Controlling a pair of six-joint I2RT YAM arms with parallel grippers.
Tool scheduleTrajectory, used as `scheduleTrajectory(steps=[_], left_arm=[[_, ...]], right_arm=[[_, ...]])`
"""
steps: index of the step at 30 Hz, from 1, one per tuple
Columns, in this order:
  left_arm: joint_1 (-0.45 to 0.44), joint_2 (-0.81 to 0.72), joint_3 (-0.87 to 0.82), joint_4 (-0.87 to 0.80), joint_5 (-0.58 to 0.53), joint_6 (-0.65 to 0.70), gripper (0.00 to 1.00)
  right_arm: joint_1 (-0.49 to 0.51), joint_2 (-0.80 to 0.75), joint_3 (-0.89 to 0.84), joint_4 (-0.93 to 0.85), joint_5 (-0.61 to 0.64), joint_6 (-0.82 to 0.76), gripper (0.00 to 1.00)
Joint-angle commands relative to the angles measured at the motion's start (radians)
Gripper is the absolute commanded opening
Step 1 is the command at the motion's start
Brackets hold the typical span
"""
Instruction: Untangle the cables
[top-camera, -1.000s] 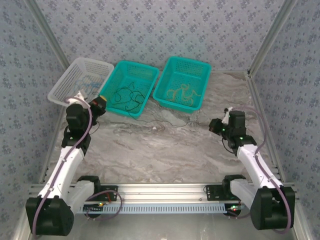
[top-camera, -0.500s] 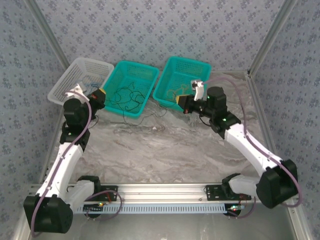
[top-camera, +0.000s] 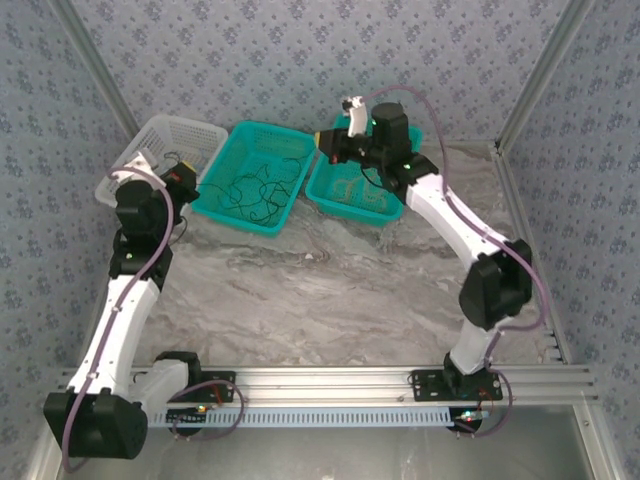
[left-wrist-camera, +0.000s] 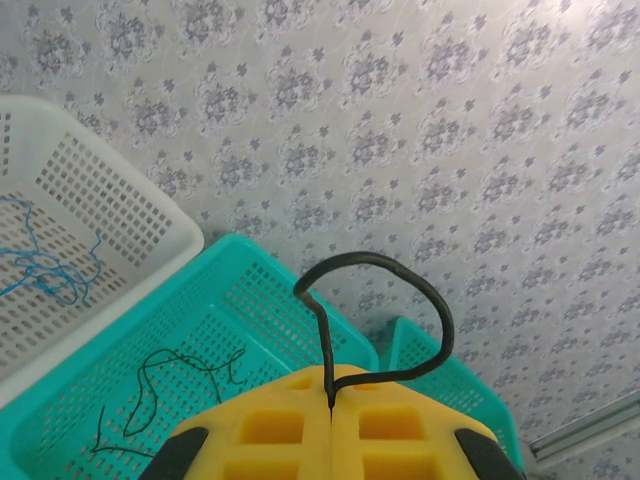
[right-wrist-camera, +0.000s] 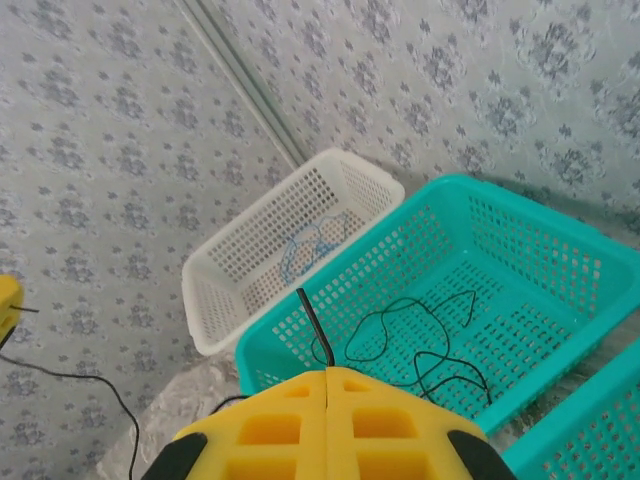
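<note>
Now the left tool (left-wrist-camera: 330, 392), beside the white basket (left-wrist-camera: 100, 190), is clamped on a black cable (left-wrist-camera: 447, 335), and the right tool (right-wrist-camera: 327, 378), raised by the middle basket (right-wrist-camera: 400, 258), likewise pinches black cable.

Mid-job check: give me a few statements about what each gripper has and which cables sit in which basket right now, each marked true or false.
1. The left gripper is shut on a looped thin black cable. True.
2. The right gripper is open and holds nothing. False: it is shut on a black cable end.
3. The curly blue cables lie in a turquoise basket. False: they lie in the white perforated plastic basket.
4. Loose black cables lie in the middle turquoise perforated plastic basket. True.
</note>
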Motion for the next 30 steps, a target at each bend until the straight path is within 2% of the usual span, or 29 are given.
scheduleTrajectory(steps=[1, 6, 9, 10, 11, 13, 15, 18, 21, 23, 26, 30], left_arm=[[0.004, 0.034, 0.043, 0.013, 0.002, 0.036, 0.0], [0.004, 0.116, 0.057, 0.087, -0.009, 0.116, 0.0], [0.003, 0.184, 0.115, 0.082, 0.003, 0.157, 0.0], [0.003, 0.199, 0.125, 0.085, 0.009, 0.164, 0.0], [0.001, 0.212, 0.128, 0.094, 0.011, 0.163, 0.0], [0.0, 0.227, 0.127, 0.108, 0.012, 0.163, 0.0], [0.001, 0.237, 0.133, 0.104, 0.009, 0.169, 0.0], [-0.002, 0.251, 0.144, 0.094, 0.014, 0.191, 0.0], [-0.004, 0.265, 0.149, 0.119, 0.058, 0.228, 0.0], [-0.016, 0.278, 0.152, 0.141, 0.077, 0.256, 0.0], [-0.037, 0.328, 0.21, 0.102, 0.083, 0.311, 0.0], [-0.073, 0.44, 0.346, -0.03, 0.097, 0.401, 0.0]], right_arm=[[0.003, 0.164, 0.173, -0.106, -0.013, 0.008, 0.0], [0.018, 0.429, 0.463, -0.176, -0.005, 0.037, 0.0], [0.031, 0.542, 0.594, -0.219, 0.088, 0.027, 0.0], [0.035, 0.569, 0.621, -0.225, 0.11, 0.026, 0.08], [0.038, 0.587, 0.628, -0.218, 0.117, 0.03, 0.21], [0.04, 0.592, 0.623, -0.216, 0.124, 0.041, 0.4], [0.039, 0.574, 0.609, -0.235, 0.144, 0.04, 0.52], [0.033, 0.497, 0.542, -0.259, 0.188, 0.008, 0.77], [0.021, 0.376, 0.41, -0.257, 0.226, -0.022, 0.87], [0.012, 0.271, 0.287, -0.254, 0.278, -0.029, 1.0], [-0.005, 0.106, 0.068, -0.217, 0.368, -0.017, 1.0], [-0.047, -0.114, -0.218, -0.146, 0.46, 0.007, 1.0]])
